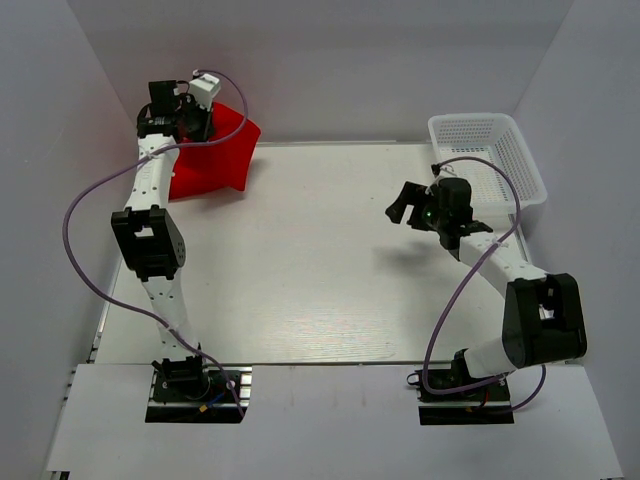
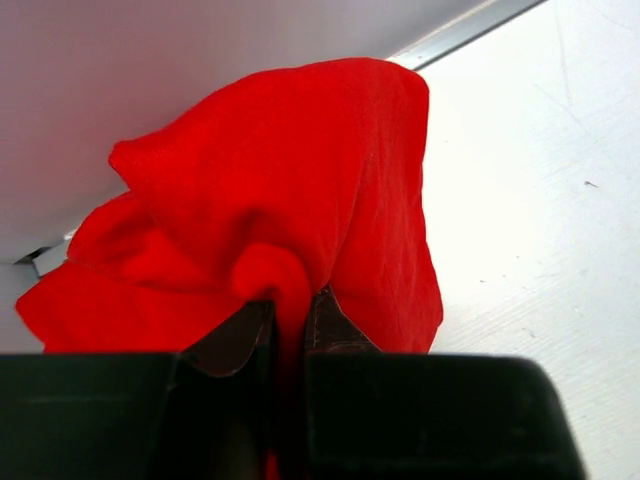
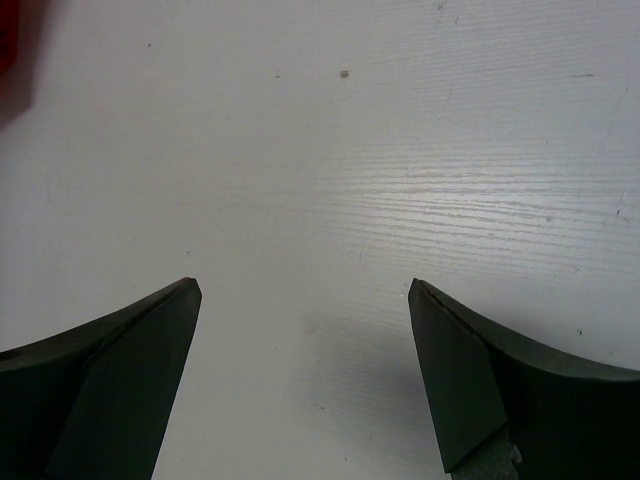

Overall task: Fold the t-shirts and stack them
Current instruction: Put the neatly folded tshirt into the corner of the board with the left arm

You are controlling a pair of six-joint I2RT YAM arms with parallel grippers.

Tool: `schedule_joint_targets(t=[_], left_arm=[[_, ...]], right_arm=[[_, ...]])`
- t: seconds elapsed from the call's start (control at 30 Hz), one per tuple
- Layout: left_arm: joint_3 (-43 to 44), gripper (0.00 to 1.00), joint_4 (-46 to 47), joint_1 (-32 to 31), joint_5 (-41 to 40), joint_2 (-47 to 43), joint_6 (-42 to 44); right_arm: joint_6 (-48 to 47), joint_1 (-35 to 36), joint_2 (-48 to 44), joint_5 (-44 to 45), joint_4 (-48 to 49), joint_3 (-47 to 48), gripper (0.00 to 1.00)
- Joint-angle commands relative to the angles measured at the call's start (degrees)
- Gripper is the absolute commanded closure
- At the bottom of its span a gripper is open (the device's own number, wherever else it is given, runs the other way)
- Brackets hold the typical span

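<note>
A bright red t-shirt (image 1: 212, 160) hangs bunched at the far left corner of the table, lifted off the surface. My left gripper (image 1: 196, 128) is shut on it; in the left wrist view the cloth (image 2: 290, 210) is pinched between the two fingertips (image 2: 292, 318) and drapes down toward the table. My right gripper (image 1: 405, 208) hovers over the right middle of the table, open and empty; the right wrist view shows its fingers (image 3: 130, 360) spread wide above bare white board, midway (image 3: 305, 290) between them nothing. A sliver of red (image 3: 8, 50) shows at that view's left edge.
A white mesh basket (image 1: 490, 160) stands at the far right of the table. White walls close in the left, back and right sides. A purple cable loops off each arm. The table's back edge (image 2: 470, 25) runs just behind the shirt.
</note>
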Motion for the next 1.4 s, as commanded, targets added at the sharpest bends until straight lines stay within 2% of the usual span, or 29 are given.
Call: schedule_joint_targets(t=[0.0, 0.33, 0.77, 1.17, 1.2, 1.23, 1.27, 1.3, 1.37], left_arm=[[3.38, 1.0, 4.12, 2.11, 2.12, -2.93, -0.44], [6.55, 1.0, 4.12, 5.89, 9.58, -0.56, -2.82], [5.94, 1.0, 7.28, 10.38, 11.62, 5.5, -6.25], [5.93, 1.0, 10.8, 13.11, -2.52, 10.59, -6.77], [5.93, 0.93, 11.32, 13.11, -4.01, 10.6, -7.82], [5.93, 0.8, 11.33, 13.11, -6.03, 11.12, -8.97], [6.45, 0.2, 12.2, 13.11, -9.53, 11.13, -10.63], [5.24, 0.0, 13.25, 13.11, -10.61, 11.13, -10.65], [4.61, 0.0, 14.84, 13.11, -14.91, 11.13, -12.75]], right_arm=[[0.51, 1.01, 0.42, -0.28, 2.04, 2.55, 0.1], [0.24, 1.63, 2.18, 4.47, 0.29, 4.14, 0.1], [-0.2, 1.99, 3.59, 7.45, -3.14, 6.68, 0.1], [0.24, 2.95, 6.66, 8.07, -4.9, 9.76, 0.1], [0.33, 3.13, 6.84, 7.99, -4.99, 10.02, 0.1], [0.33, 3.21, 7.02, 7.99, -5.16, 10.11, 0.1], [0.41, 3.3, 7.45, 8.07, -5.42, 10.81, 0.1], [0.33, 3.39, 7.89, 7.99, -5.51, 11.08, 0.1], [0.06, 3.83, 8.86, 7.38, -6.13, 12.48, 0.1]])
